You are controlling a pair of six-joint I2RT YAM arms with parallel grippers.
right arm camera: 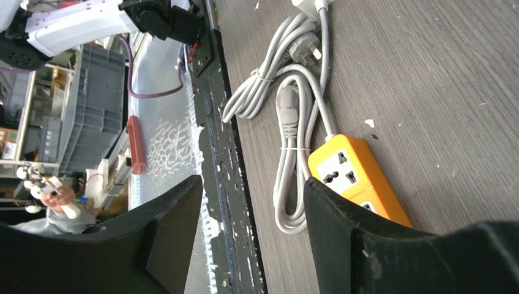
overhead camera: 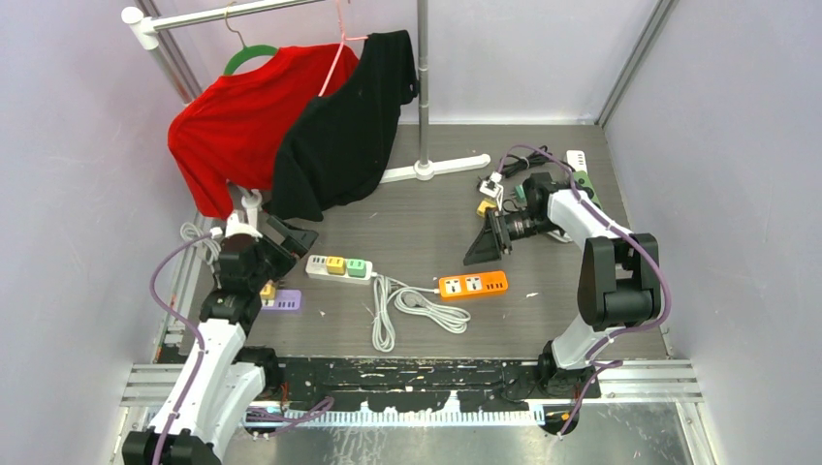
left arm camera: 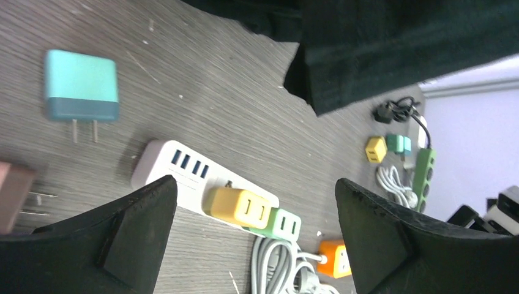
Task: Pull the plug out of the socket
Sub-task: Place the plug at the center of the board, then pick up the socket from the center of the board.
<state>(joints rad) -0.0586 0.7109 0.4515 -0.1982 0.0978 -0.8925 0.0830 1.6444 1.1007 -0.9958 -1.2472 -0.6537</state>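
Beyond the gap between the spread fingers [left arm camera: 138, 229] of the left gripper [left arm camera: 253, 187], the yellow plug [left arm camera: 237, 207] sits in the white strip [left arm camera: 174, 164].

Two plugs [overhead camera: 335, 264] sit in the left strip [overhead camera: 317, 263], with coiled cords [overhead camera: 383, 320] between it and the right strip [overhead camera: 473, 284].

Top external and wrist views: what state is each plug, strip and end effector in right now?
White plastic power strip: flat on table, two plugs in it.
Yellow cube plug: seated in white strip.
Green cube plug: seated beside the yellow one.
Teal flat-pin adapter: loose, unplugged.
Orange power strip: visible sockets empty.
Left end effector: open, empty.
Right end effector: open, empty.
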